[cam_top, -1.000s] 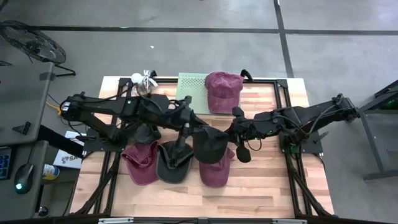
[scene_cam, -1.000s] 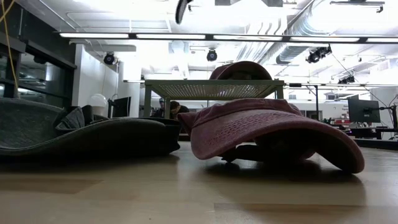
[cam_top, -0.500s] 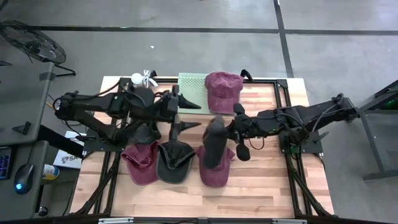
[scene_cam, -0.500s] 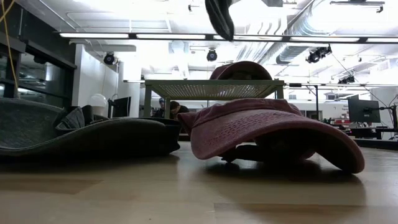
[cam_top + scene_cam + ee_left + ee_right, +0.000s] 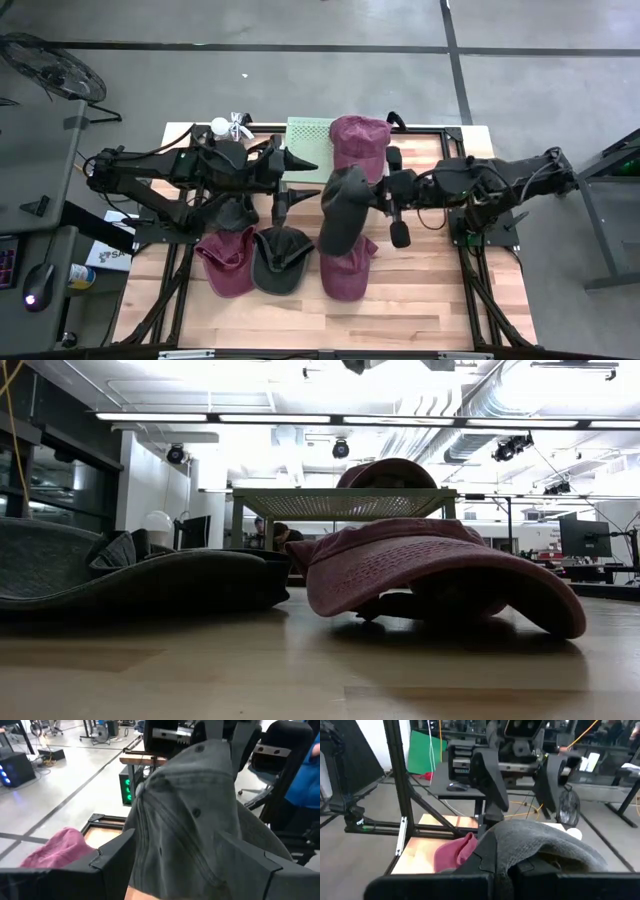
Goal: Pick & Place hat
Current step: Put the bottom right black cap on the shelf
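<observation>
Handover is done: left gripper (image 5: 286, 178) has spread open and let go, so right gripper (image 5: 378, 196) alone clamps the grey cap (image 5: 343, 207), carrying it toward 12 o'clock.

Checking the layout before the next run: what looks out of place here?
A dark cap hangs in the air from the shut right end effector, above the row of caps on the table. Left end effector open, apart.

Bright, even light from above, and the tabletop (image 5: 420, 300) shows only soft, short shadows under the caps. Down at table height the ceiling lights (image 5: 300, 417) blow out to white glare, while the near wood goes blurry. Up close, the grey cap (image 5: 200, 820) is soft and smeared, filling the left wrist view.
</observation>
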### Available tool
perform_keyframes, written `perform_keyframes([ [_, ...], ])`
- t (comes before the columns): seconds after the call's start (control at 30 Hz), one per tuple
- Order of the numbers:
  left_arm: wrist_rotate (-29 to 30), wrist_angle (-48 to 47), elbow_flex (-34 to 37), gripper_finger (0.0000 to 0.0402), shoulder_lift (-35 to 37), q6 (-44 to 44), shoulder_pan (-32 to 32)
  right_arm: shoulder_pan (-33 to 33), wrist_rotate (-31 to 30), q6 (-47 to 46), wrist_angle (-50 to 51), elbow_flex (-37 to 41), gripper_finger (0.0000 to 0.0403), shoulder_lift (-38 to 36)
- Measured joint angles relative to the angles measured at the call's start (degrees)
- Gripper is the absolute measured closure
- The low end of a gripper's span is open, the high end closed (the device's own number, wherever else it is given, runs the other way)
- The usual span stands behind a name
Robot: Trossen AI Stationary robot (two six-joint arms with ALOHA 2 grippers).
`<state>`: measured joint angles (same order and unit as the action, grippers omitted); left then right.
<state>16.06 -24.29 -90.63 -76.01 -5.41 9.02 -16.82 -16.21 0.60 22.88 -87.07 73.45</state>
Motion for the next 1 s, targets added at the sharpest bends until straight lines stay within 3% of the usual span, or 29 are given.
perform_keyframes([
  [0.43, 1.19, -0.78, -0.07, 0.014, -5.04, -9.33, -0.04, 0.04, -7.18, 3.47, 17.86, -12.22, 0.0403, -0.04],
  [0.67, 1.95, 1.7, 0.13, 0.014, -6.9, -9.91, -0.63, -0.04, 6.17, 5.75, 22.31, -14.31, 0.0403, -0.04],
  [0.83, -0.71, 6.22, 0.11, 0.014, -7.41, -10.11, -1.41, -1.84, 7.29, 5.74, 23.24, -12.95, 0.0403, -0.04],
  [1.0, -7.01, 8.09, 0.09, 0.014, -7.32, -9.53, -3.67, -3.69, 13.72, 5.86, 23.66, -12.36, 0.0403, 0.48],
])
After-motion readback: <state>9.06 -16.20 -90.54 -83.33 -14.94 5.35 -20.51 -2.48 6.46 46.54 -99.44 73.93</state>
